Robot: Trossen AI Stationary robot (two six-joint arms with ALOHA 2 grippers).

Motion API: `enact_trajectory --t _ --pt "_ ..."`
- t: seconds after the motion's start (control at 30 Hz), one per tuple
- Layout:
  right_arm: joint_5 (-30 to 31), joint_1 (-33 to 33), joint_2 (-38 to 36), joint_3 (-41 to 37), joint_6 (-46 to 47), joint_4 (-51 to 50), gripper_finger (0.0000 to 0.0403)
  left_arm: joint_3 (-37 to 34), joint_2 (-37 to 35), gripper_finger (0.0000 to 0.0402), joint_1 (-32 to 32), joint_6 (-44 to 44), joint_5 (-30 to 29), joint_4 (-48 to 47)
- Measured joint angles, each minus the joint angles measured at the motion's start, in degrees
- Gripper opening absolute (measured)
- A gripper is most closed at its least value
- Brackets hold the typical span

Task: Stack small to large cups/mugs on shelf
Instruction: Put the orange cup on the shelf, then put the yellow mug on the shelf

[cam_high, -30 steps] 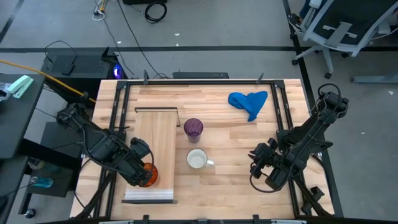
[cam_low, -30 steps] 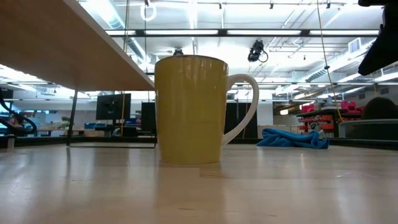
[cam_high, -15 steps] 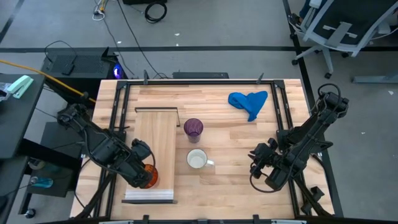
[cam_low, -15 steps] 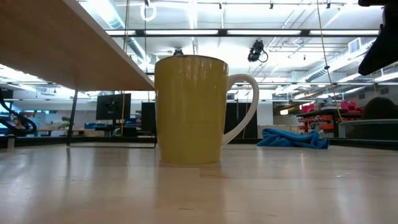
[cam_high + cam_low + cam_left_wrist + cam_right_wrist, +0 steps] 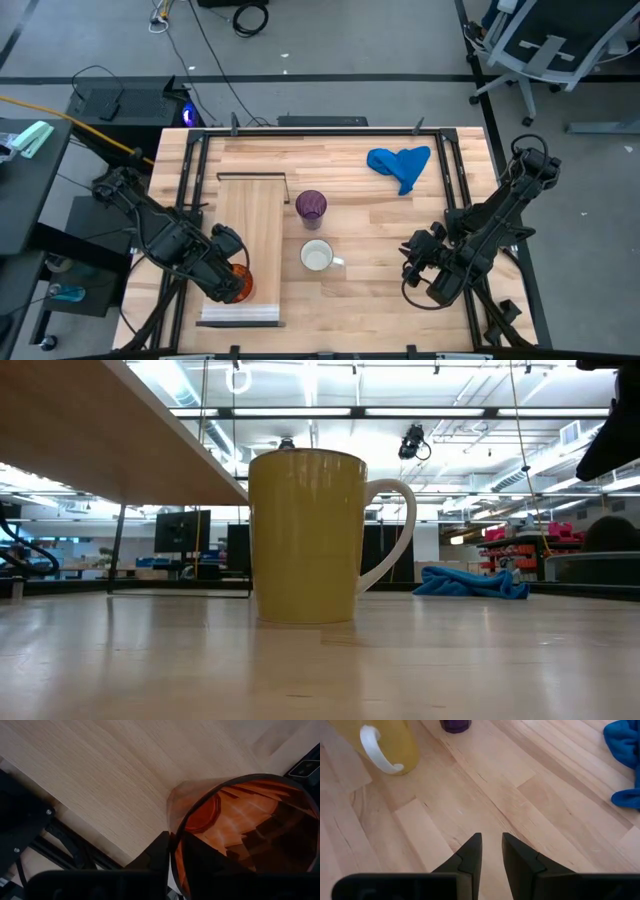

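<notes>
The orange-red cup point(image 5: 238, 283) stands over the pale wooden shelf point(image 5: 248, 230), by the shelf's left edge near its white-edged near end. My left gripper point(image 5: 230, 272) is just opening at the cup's wall point(image 5: 235, 820). The translucent purple tumbler point(image 5: 311, 206) and the white mug point(image 5: 318, 257) stand on the tabletop right of the shelf, the mug's handle point(image 5: 392, 535) toward the right. My right gripper point(image 5: 414, 260) hovers over the table's right part, its fingers point(image 5: 491, 851) a narrow gap apart and empty. My left gripper is opening at the orange-red cup's rim and wall point(image 5: 172, 832), on the cup's left side, one finger outside point(image 5: 156, 854) and one inside the cup. The fingers point almost straight down. Whether the cup's bottom rests on the shelf I cannot tell.
A crumpled blue cloth point(image 5: 401, 164) lies at the table's far right. The shelf's thin dark metal frame point(image 5: 252, 177) stands at its far end. The shelf stands raised above the tabletop, as its underside point(image 5: 100, 430) shows in the low view. Bare tabletop lies between the mug and my right gripper.
</notes>
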Motion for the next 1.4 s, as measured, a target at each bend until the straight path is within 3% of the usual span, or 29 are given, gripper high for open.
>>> enact_trajectory --t 0.67,1.23,1.4 --pt "0.0 0.0 0.0 0.0 0.1 0.5 0.0083 0.0 -2.4 0.0119 -0.1 -1.9 1.9 0.0" --pt "0.0 0.0 0.0 0.0 0.2 0.5 0.0083 0.0 -7.0 0.0151 -0.7 -0.6 -1.4 1.8" --pt "0.0 0.0 0.0 0.0 0.2 0.5 0.0083 0.0 -9.9 0.0149 -0.7 1.4 -4.9 3.7"
